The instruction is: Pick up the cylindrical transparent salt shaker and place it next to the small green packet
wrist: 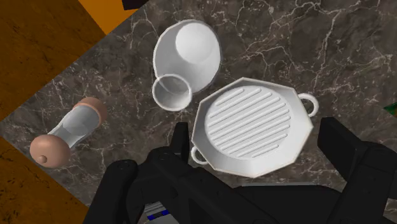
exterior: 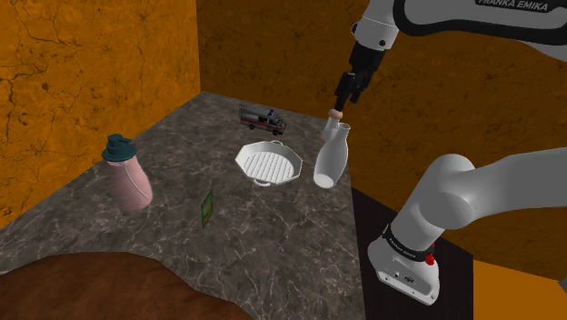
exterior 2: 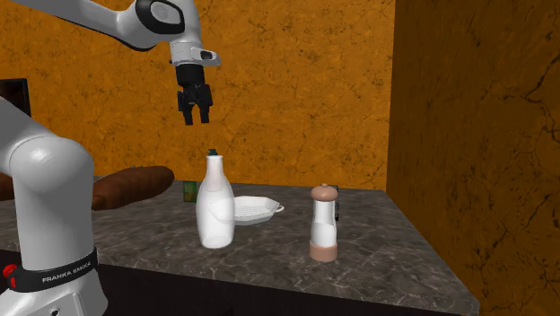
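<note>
The salt shaker stands upright near the table's corner; it has a clear body with a brown cap and base. In the shoulder view its brown cap peeks out behind a white bottle. From the wrist the shaker lies well off to the side of the fingers. The small green packet stands on edge mid-table, beyond a white ribbed dish. My gripper hangs open high above the table, holding nothing. Seen from the wrist, the gripper is over the dish.
The white bottle stands close beside the shaker. A pink bottle with a teal cap stands at the shoulder view's left, a toy ambulance at the table's far side. Orange walls close two sides. A brown rounded form lies nearest the shoulder camera.
</note>
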